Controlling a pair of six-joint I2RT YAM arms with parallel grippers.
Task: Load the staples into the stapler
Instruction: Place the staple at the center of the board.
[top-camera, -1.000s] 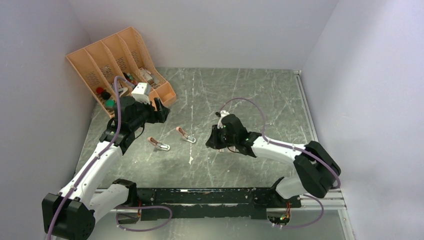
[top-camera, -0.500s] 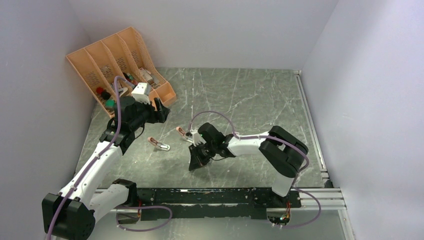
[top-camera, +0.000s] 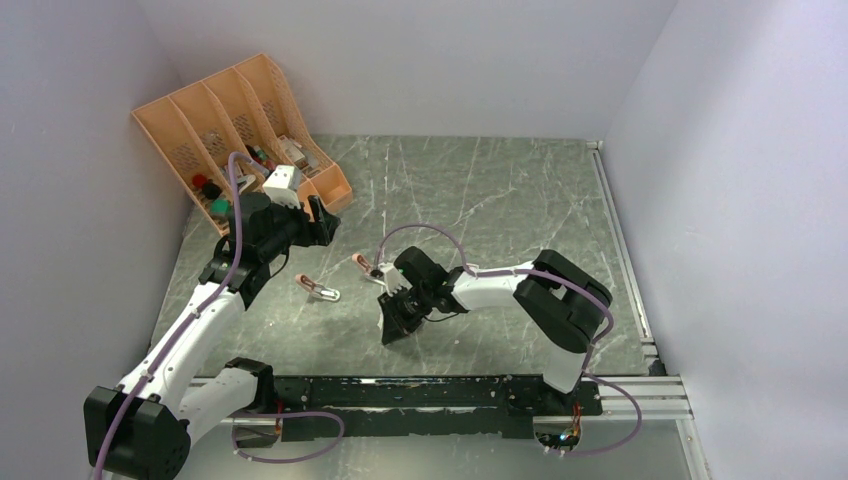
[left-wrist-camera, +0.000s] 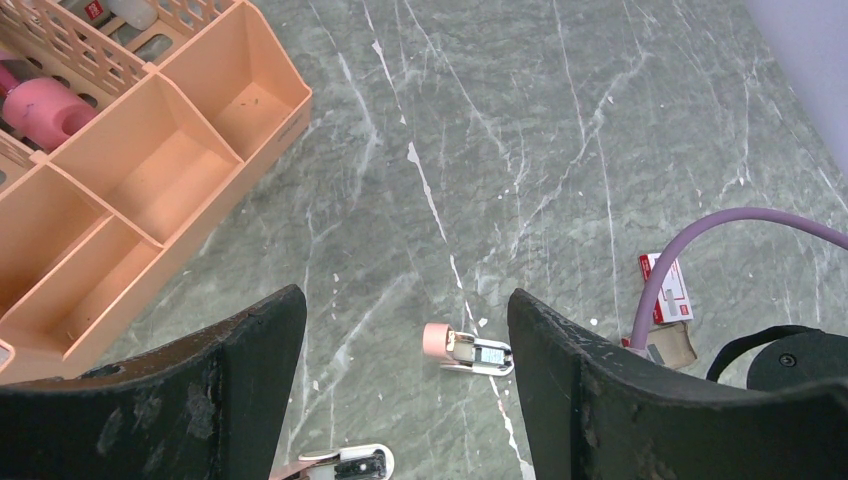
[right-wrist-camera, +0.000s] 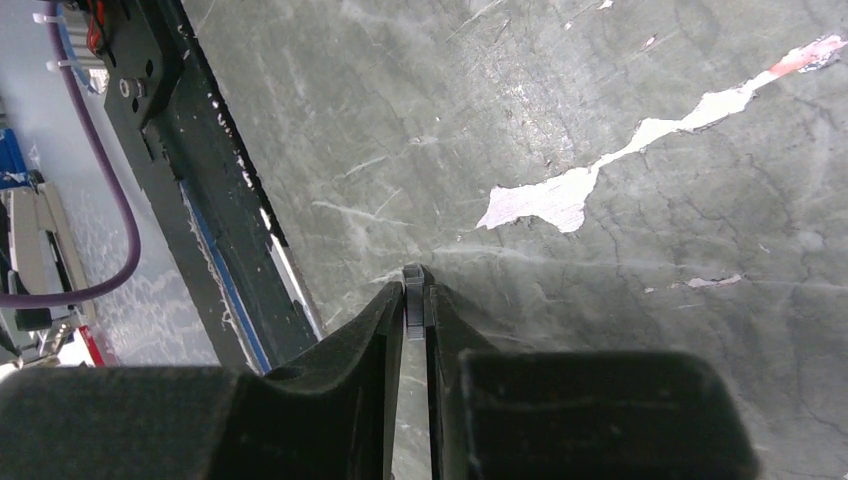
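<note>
In orange organizer (left-wrist-camera: 150, 170), pink cylinder (left-wrist-camera: 45, 108), right tool (right-wrist-camera: 414, 283) pinching staples (right-wrist-camera: 413, 298)

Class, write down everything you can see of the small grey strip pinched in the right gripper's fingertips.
The short grey staple strip looks like dull metal, thin and narrow, seen end-on. It is clamped between the two black fingers of the right gripper, which is shut on it; only its tip pokes past the fingertips. Below lies the grey-green marbled table; whether the strip touches it cannot be told. In the top view the gripper hides it.
</note>
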